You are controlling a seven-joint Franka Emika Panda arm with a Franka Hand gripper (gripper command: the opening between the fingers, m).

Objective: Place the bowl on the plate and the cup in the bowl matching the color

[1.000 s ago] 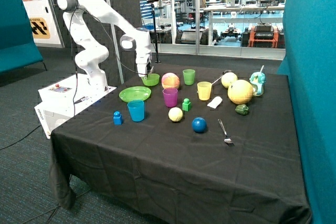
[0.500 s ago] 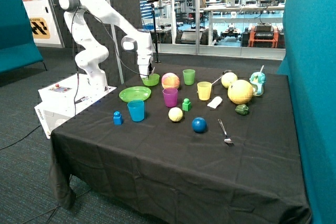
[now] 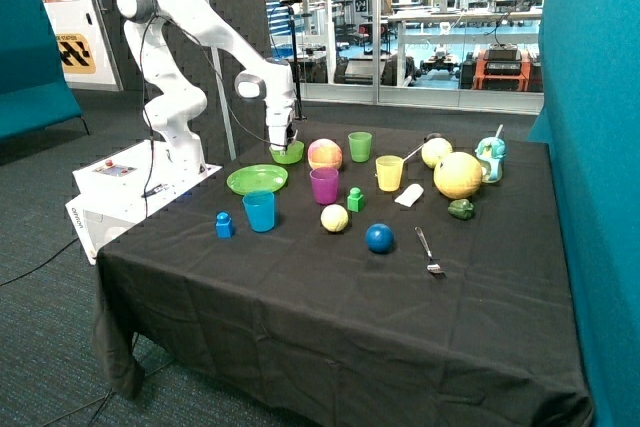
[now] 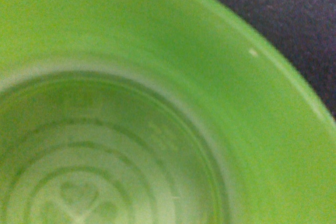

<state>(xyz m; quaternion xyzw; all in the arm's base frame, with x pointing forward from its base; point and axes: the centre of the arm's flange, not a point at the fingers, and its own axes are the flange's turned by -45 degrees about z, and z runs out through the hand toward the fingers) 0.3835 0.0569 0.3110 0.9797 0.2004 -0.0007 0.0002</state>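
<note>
Bowl point(image 3: 288, 153) first: the small lime-green one sits on the black tablecloth point(image 3: 330, 297) just behind the green plate point(image 3: 257, 179), on the plate's far side, not yet on it. The gripper point(image 3: 279, 146) is down at the bowl's rim, on the side toward the robot's base, and the wrist view is filled with the bowl's point(image 4: 157, 129) inner wall and ringed floor, with a corner of dark cloth point(image 4: 283, 9) beyond the rim. Whether the claw is spread or clenched on the rim I cannot tell; neither picture shows the tips.

Taking the plate as landmark, the green cup point(image 3: 359, 146) stands well beyond it, past the pink-and-yellow ball point(image 3: 325, 154), and the purple cup point(image 3: 324, 185) stands just beside the plate's near-right edge. The blue cup point(image 3: 259, 211) is close in front of the plate.

Judging by its look, the bowl is thin moulded plastic: light, stiff enough to hold by one wall, glossy and likely slippery. A pinch across the rim, one finger inside and one outside, seems the sensible hold; a light bowl held off-centre may tilt, so the carry to the plate should be short and level. Neither step of the task is done.
</note>
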